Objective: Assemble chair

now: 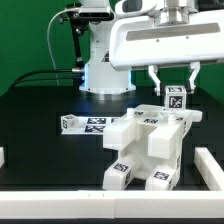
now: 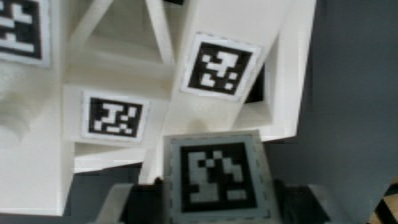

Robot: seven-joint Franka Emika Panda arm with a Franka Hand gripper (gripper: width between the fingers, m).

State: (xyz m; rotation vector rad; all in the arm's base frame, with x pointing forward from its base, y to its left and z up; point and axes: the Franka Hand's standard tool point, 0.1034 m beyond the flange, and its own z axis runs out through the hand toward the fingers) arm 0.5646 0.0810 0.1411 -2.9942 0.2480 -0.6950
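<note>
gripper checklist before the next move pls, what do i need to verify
1. Gripper lined up over the tagged part: ok, the wrist view shows the part between the fingers.
2. Firm hold on the tagged part: ok, the fingers are closed on it.
3. Tagged part seated on the chair assembly: cannot tell, the joint is hidden.
4. Chair assembly resting on the table below the gripper: ok.
5. Loose piece out of the way: ok, it lies apart toward the exterior view's left.
</note>
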